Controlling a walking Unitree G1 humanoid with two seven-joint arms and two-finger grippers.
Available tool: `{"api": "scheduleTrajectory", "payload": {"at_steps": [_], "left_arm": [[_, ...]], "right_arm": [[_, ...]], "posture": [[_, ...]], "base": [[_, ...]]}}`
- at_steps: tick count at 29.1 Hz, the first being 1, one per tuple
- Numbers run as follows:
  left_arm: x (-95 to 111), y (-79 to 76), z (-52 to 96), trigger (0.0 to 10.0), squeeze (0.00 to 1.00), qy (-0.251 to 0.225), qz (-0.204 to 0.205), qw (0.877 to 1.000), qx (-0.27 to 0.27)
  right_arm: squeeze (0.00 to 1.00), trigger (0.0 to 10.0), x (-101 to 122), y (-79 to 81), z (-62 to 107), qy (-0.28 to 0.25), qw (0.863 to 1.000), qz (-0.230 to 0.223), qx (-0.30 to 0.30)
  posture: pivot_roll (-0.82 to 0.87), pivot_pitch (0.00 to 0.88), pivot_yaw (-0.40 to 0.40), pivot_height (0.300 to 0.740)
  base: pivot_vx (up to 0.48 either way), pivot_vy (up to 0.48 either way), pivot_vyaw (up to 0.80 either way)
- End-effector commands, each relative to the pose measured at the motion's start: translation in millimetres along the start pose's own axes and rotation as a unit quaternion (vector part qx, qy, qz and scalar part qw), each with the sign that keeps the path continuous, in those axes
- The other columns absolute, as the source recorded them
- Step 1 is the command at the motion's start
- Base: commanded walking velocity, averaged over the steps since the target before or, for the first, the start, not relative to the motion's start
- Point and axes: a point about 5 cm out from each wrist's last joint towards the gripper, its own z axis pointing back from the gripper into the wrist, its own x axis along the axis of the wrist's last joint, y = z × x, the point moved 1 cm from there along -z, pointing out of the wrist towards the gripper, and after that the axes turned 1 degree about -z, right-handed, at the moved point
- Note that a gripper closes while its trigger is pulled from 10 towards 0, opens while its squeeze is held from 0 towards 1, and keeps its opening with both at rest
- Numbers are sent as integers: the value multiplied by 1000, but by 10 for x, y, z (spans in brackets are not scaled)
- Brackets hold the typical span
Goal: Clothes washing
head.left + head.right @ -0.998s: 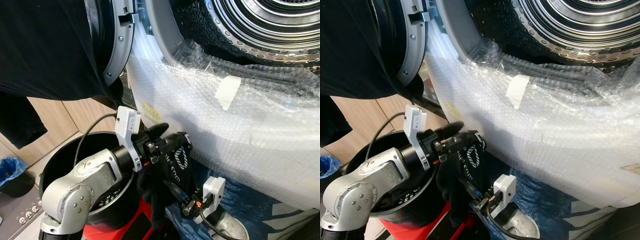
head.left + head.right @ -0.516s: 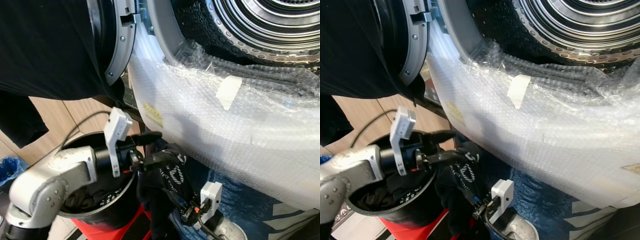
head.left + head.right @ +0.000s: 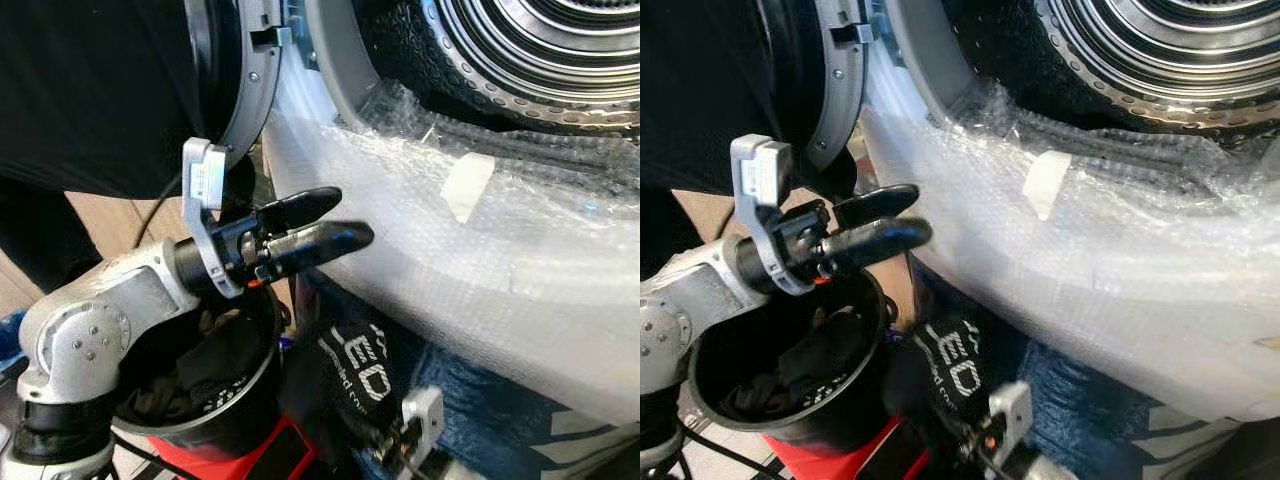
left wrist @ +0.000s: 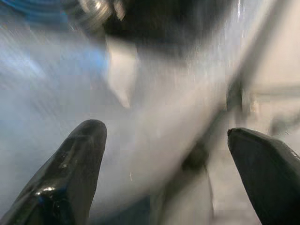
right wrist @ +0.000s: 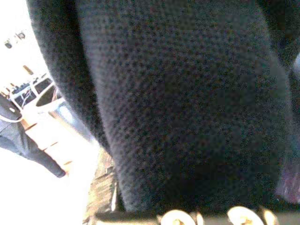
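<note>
Black printed garment hanging below the drum

Black printed garment (image 3: 355, 365) hangs under our right pincer (image 3: 405, 450), apparently clamped, beside the black bucket (image 3: 235, 415). Our left pincer (image 3: 335, 220) hovers wide and empty. We should lift high over the bubble-wrapped rim (image 3: 480, 240) into the drum (image 3: 540, 50).

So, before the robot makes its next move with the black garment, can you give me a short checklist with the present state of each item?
1. Left gripper empty and open: ok, its fingers stand apart with nothing between them.
2. Right gripper holding the black garment: ok, black cloth hangs from it and covers the wrist view.
3. Washer drum open for loading: ok, the door is swung aside.
4. Bubble wrap out of the loading path: not ok, it lies over the lower rim of the opening.
5. Black bucket still holds clothes: ok, dark cloth lies inside.
</note>
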Motion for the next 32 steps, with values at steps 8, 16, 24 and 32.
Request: {"api": "scheduleTrajectory", "payload": {"at_steps": [8,16,24,32], "left_arm": [[44,-18,62,10000,0,65,-77,994,41],[-259,131,382,10000,0,239,-165,939,185],[-392,507,617,10000,0,169,-158,883,409],[-515,725,899,10000,0,104,-160,827,529]], "right_arm": [[0,0,109,52,-15,-26,999,12,28],[0,0,93,59,8,-15,999,12,41],[0,0,140,16,58,-16,999,18,42],[0,0,274,90,101,-34,996,29,75]], "posture": [[209,147,119,740],[230,151,117,740],[230,151,114,740],[220,148,111,740]], "base": [[0,0,0],[0,0,0],[0,0,0],[0,0,0]]}}
